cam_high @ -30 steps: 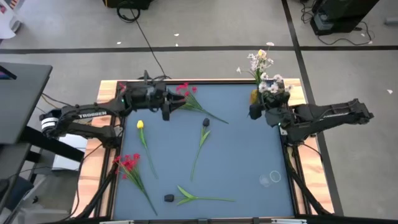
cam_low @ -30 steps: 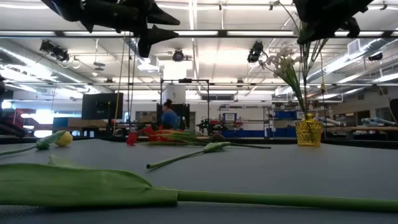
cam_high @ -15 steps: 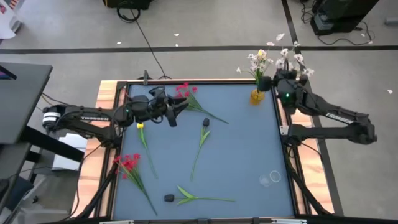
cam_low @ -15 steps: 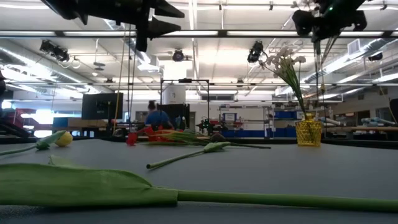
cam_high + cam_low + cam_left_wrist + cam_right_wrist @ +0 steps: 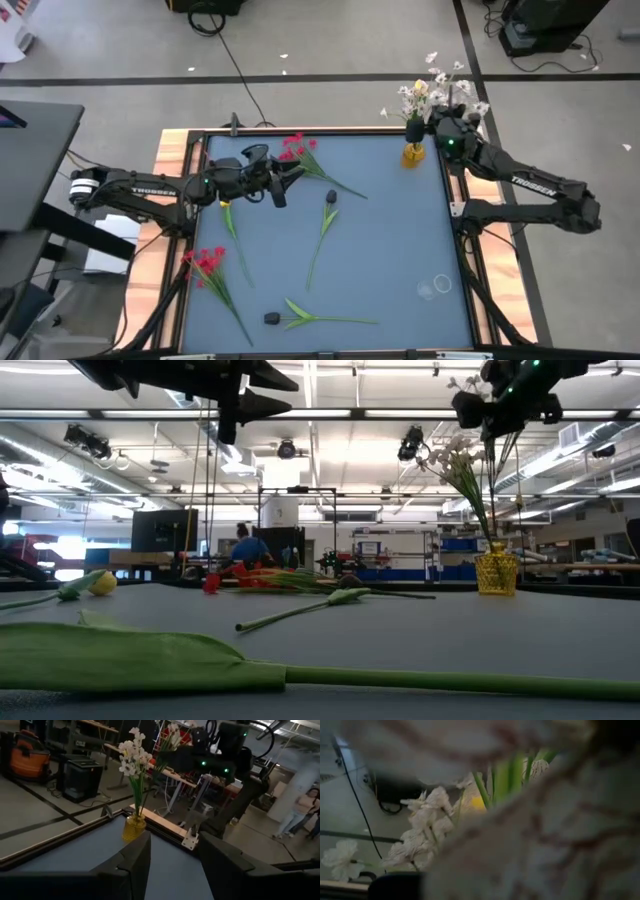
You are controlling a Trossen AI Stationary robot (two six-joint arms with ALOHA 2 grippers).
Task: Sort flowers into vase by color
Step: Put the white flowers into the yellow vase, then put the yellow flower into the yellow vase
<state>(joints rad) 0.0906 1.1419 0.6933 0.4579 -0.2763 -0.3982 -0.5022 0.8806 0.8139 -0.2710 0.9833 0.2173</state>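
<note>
I am viewing the table from above. The right gripper (image 5: 447, 128) is hovering at the upper right of the frame, just beside the yellow vase (image 5: 412, 154) at the table's far edge. It is gripping a white spray (image 5: 455, 85), whose blossoms are fanning out above it in the overhead frame; in the low view the stems are hanging down from the fingers toward the vase (image 5: 496, 573). A second white spray (image 5: 410, 98) is already standing in the vase.

The left gripper (image 5: 290, 176) is hanging above the upper left part of the table, just beside the red flowers (image 5: 297, 147) lying there. I am seeing its fingers (image 5: 135, 857) spread apart, with nothing between them.

The remaining flowers are lying flat on the blue table (image 5: 400, 250). A yellow tulip (image 5: 226, 201) is lying left of centre, partly under the left arm. A dark bud (image 5: 331, 197) with a long stem is lying near the middle. Another red cluster (image 5: 206, 262) is lying at the lower left. A second dark bud (image 5: 272, 318) with long leaves is lying along the bottom edge. A clear round object (image 5: 436, 287) is resting at the lower right; I cannot tell what it is.

A person (image 5: 247, 547) is showing in the room behind the table.
</note>
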